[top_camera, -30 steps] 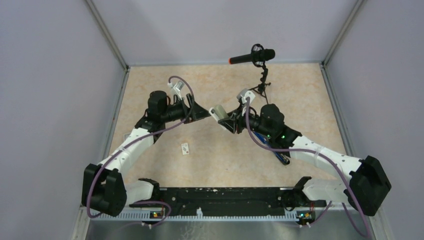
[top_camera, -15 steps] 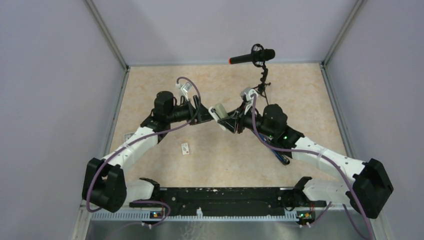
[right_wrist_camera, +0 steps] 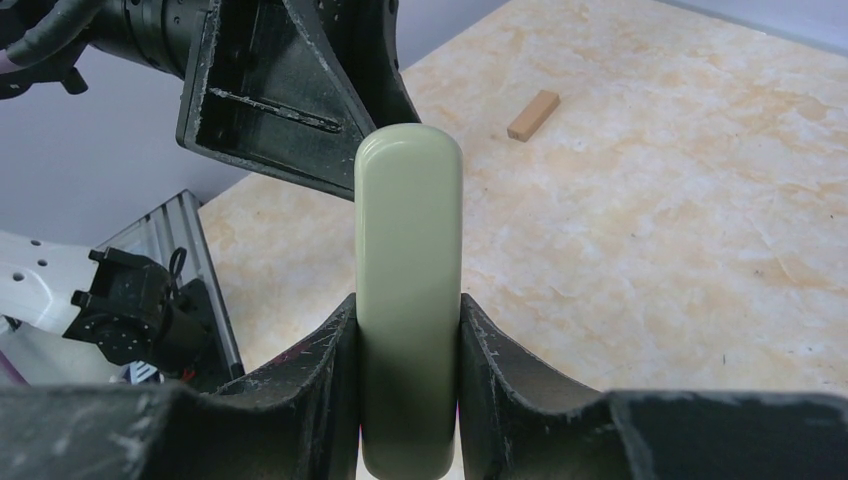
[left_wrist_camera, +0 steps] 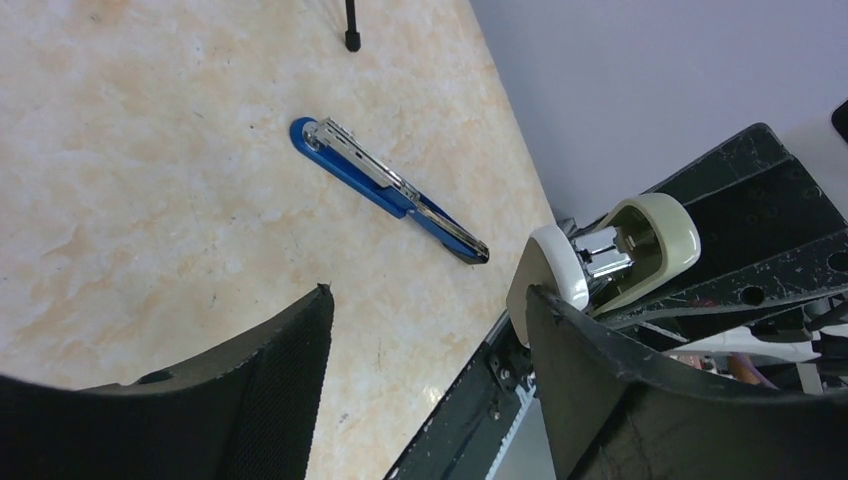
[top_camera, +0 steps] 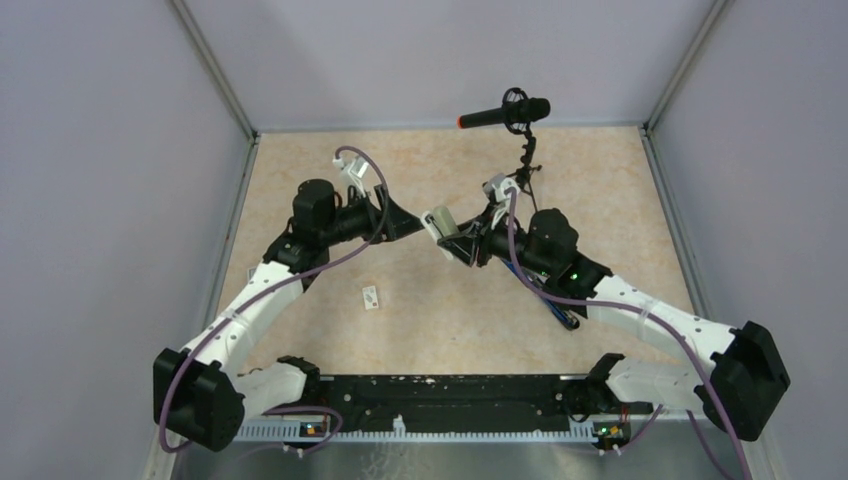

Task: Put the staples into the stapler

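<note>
Stapler (top_camera: 440, 222), the small pale grey-green oblong one with the rounded top, is pinched at its lower half between the two black fingers of my right pincer (top_camera: 462, 240). It is lifted off the beige marbled desk (top_camera: 600, 190). From the right wrist camera I see it standing straight up out of that pincer (right_wrist_camera: 408, 310), its smooth back towards the lens and its rounded free end pointing at the left arm.

My left pincer (top_camera: 405, 225) is spread wide with nothing between its fingers. From its own camera the stapler's free end (left_wrist_camera: 620, 250) sits just beyond its right-hand fingertip (left_wrist_camera: 560, 330). The two halves are parted there and show a silvery metal rail inside. I cannot tell whether that fingertip touches the stapler.

The staples (top_camera: 371, 297), a tiny white rectangular box with a small reddish mark, lie flat on the desk. They are on the base side of the left pincer and well apart from both pincers.

A bright blue bar with a metal strip and black end (left_wrist_camera: 385, 187) lies on the desk beyond the left pincer, under the right arm. A small brown wooden block (right_wrist_camera: 532, 114) rests on the desk far ahead of the right pincer. A black microphone with an orange tip (top_camera: 505, 112) stands on a thin stand behind the right pincer.
</note>
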